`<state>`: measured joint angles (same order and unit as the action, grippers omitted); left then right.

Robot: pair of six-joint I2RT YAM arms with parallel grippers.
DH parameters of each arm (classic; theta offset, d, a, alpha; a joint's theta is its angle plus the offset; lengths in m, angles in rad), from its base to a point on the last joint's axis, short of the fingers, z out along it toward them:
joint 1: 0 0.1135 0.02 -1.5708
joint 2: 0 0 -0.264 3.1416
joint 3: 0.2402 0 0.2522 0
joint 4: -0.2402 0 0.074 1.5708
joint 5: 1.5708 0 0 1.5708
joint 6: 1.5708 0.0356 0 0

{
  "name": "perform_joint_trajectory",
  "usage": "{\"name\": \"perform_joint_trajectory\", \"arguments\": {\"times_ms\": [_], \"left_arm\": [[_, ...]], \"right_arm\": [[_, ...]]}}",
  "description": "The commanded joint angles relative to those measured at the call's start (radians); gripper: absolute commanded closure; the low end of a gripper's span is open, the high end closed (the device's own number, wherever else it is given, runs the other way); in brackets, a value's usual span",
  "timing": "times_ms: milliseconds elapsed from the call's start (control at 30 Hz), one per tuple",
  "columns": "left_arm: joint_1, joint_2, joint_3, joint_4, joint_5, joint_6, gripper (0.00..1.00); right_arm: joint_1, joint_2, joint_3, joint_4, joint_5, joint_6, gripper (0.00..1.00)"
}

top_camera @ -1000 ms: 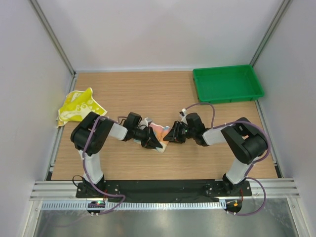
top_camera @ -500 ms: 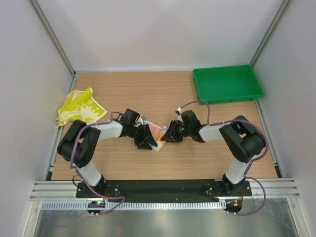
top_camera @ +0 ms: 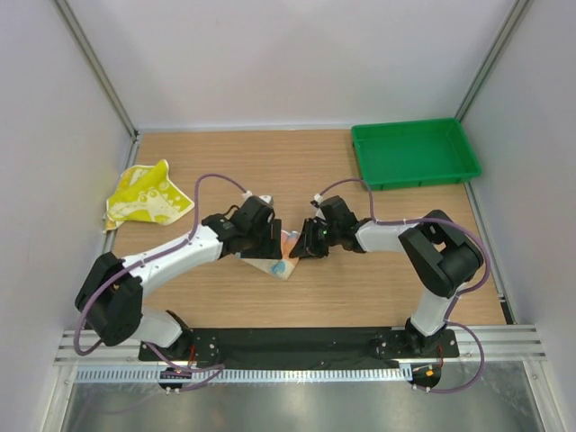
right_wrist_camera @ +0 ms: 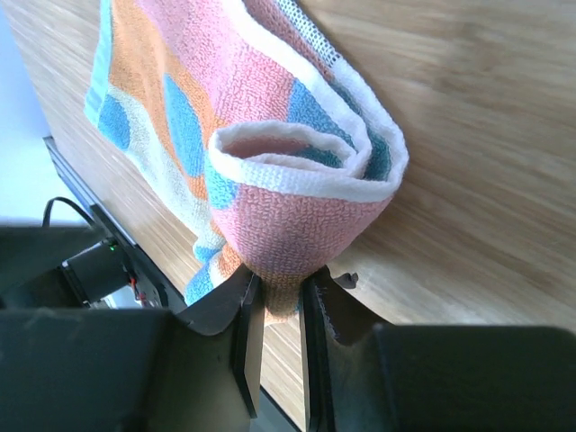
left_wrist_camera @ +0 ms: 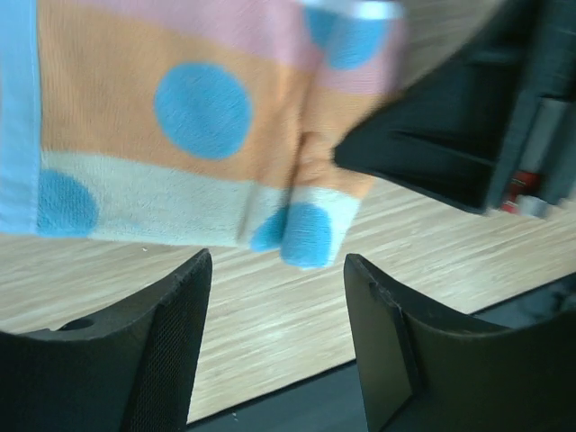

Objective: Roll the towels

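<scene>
Overhead looks down; wrist cameras closely share one towel (right_wrist_camera: 270, 135).

Lab cell: white walls (top_camera: 297, 54), alu rails (top_camera: 504, 346).

I count two towels on the one bench (top_camera: 378, 279): a yellow towel (top_camera: 144, 193) and a dotted towel (right_wrist_camera: 261, 99). There's one green tray (top_camera: 414, 153). Two arms stand here, with one end effector apiece: the left end effector (left_wrist_camera: 277, 263) and the right end effector (right_wrist_camera: 274, 306).
</scene>
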<state>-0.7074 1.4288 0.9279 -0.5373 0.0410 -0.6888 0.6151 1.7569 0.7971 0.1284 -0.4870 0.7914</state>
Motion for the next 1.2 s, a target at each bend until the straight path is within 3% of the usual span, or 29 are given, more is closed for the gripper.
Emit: {"name": "perform_joint_trajectory", "arguments": {"times_ms": [0, 200, 367, 700, 1167], "left_arm": [[-0.174, -0.054, 0.066, -0.067, -0.347, 0.083, 0.38], [-0.363, -0.018, 0.086, -0.020, -0.527, 0.130, 0.38], [-0.438, 0.024, 0.045, 0.056, -0.538, 0.140, 0.40], [-0.500, 0.117, 0.045, 0.122, -0.535, 0.141, 0.40], [-0.504, 0.255, -0.006, 0.128, -0.559, 0.088, 0.41]], "right_arm": [[0.028, 0.013, 0.063, -0.122, 0.025, -0.052, 0.76], [0.052, 0.029, 0.134, -0.262, 0.051, -0.073, 0.76], [0.057, 0.038, 0.157, -0.300, 0.057, -0.077, 0.76], [0.063, 0.047, 0.172, -0.320, 0.057, -0.078, 0.75], [0.064, 0.067, 0.177, -0.329, 0.038, -0.078, 0.76]]}}
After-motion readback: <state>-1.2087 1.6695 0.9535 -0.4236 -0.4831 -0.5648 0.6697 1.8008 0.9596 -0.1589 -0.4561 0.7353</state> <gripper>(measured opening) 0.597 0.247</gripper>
